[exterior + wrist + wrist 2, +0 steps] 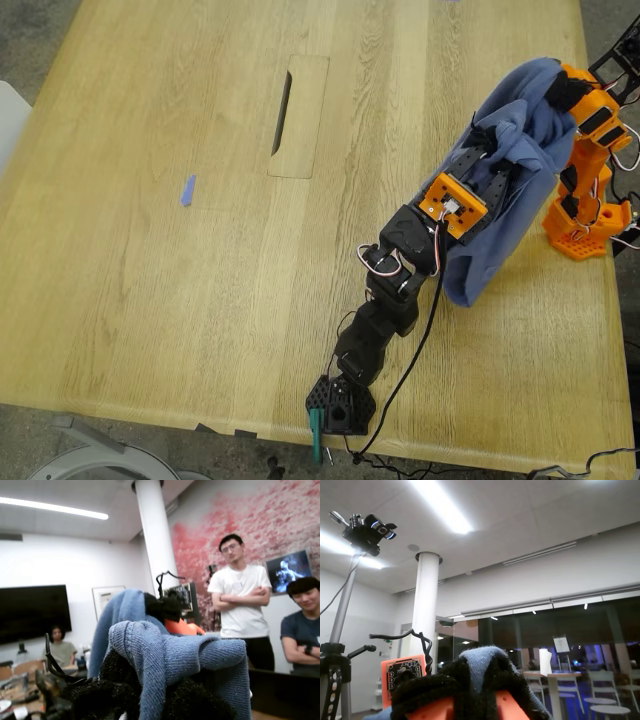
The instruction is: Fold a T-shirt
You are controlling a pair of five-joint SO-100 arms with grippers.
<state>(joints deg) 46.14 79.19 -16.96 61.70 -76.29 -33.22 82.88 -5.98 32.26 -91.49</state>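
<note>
- The base of my first arm [340, 405] is clamped at the table's [150, 300] near edge in the exterior view. The arm reaches away from that edge towards the exterior view's right.
- My first tool [485, 155] is clenched on a bunched fold of the T-shirt [500, 240]. In the first wrist view, ribbed blue cloth is draped over and pinched between its black padded fingers [115, 680].
- The T-shirt is off the table for most of its length, slung as a crumpled bundle between the two tools at the exterior view's right. Its lowest fold hangs down to the tabletop or very close to it; I cannot tell whether it touches.
- I judge it to be light, soft and entirely limp. It will sag, fold on itself and slide through a loose grip rather than hold any shape. It is not fragile, so a firm pinch is safe.
- No print, collar or sleeve can be picked out in the bundle. The best holds would be a seam or hem edge, ideally two shoulder points or two hem corners, so that the cloth spreads flat instead of wadding.
- Farther off, my second tool [562, 92] on the orange arm is also closed on blue cloth, which rises between its padded fingers in the second wrist view.
- Well apart, on the bare wood towards the exterior view's left, lies a small blue tape scrap [187, 190].
</note>
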